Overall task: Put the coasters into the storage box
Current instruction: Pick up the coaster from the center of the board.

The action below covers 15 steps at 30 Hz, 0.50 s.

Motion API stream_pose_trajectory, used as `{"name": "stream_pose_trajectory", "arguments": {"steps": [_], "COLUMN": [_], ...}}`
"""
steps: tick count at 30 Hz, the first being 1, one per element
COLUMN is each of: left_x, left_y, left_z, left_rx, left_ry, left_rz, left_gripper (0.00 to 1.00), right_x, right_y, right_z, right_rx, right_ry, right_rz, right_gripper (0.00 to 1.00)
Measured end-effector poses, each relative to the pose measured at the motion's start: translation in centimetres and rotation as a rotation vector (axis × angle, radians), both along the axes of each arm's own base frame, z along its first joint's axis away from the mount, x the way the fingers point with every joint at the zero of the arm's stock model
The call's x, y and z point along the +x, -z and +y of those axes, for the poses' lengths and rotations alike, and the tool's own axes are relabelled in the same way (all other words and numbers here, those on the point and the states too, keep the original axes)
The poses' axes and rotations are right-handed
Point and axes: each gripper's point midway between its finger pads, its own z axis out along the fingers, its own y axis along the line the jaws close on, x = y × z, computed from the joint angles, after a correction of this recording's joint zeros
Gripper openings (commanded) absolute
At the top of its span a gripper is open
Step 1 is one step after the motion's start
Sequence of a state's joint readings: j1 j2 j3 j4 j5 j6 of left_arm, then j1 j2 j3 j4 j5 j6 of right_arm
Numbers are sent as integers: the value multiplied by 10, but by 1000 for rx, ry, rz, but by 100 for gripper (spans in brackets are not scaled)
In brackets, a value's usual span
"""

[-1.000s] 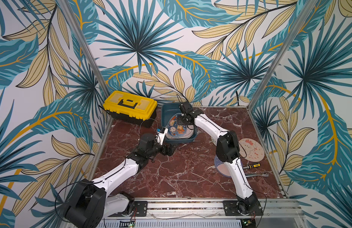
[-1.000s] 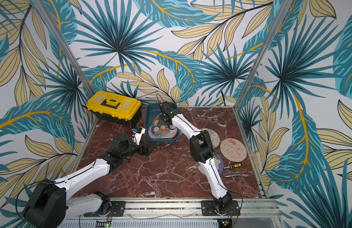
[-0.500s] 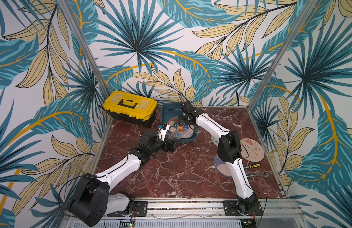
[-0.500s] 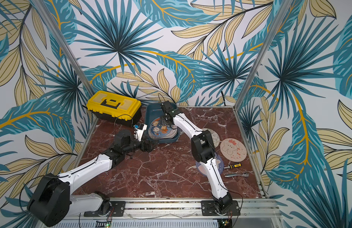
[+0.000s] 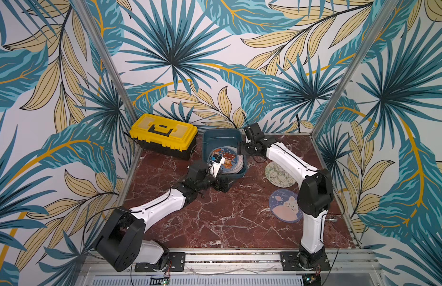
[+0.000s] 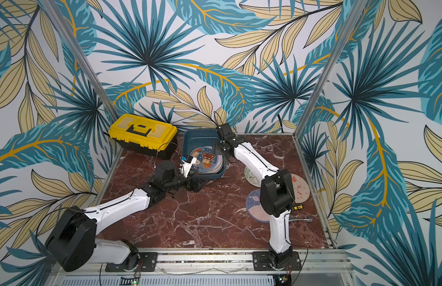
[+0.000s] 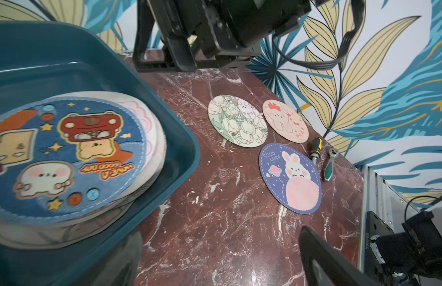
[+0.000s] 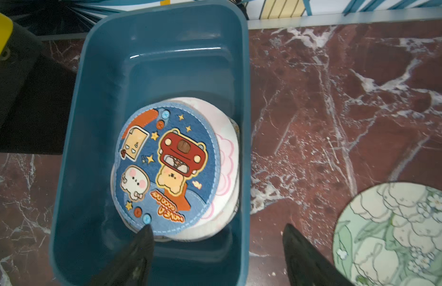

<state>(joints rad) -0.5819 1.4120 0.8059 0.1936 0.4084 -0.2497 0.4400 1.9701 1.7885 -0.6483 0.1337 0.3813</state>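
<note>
The teal storage box [image 5: 221,138] stands at the back, holding a stack of coasters topped by a blue cartoon one [image 8: 165,168]. My right gripper [image 8: 220,237] is open and empty. It straddles the box's right wall, one finger [image 8: 140,247] above the box, the other over the table. The left gripper [image 7: 220,267] is open and empty, well above the table at the box's front corner [image 5: 221,184]. Three coasters lie flat on the table to the right: a floral one [image 7: 237,121], a pink one [image 7: 285,121] and a blue bunny one [image 7: 290,178].
A yellow-lidded black toolbox [image 5: 163,135] sits left of the box, close to it. A screwdriver [image 7: 315,149] and a ratchet [image 7: 329,166] lie near the table's right edge, beyond the loose coasters. Aluminium frame posts stand at the back corners.
My right gripper has opened wider and shifted right, from over the box to its right wall. The left gripper has moved slightly right along the box's front.
</note>
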Motion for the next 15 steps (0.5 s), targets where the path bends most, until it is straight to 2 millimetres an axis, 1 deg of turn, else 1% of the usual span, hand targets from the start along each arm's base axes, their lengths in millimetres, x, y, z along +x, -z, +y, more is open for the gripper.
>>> {"name": "stream_pose_trajectory", "arguments": {"steps": [4,7,11,15], "left_x": [-2,-4,-11,-20], "left_y": [0,0,4,15], "left_z": [-20,-36,-62,-91], "left_rx": [2,0,-5,2], "left_ry": [51,98,175,246], "left_rz": [2,2,20,44], "left_gripper": [98,98,98,98], "right_x": [-21,-40,-70,-101], "right_y": [3,9,21,36], "right_z": [-26,-45,-74,-109], "right_rx": [-13,-26,-57,-74], "right_ry": [42,79,152,246], "right_rz": [29,60,114,167], "right_gripper": [84,84,85,85]}}
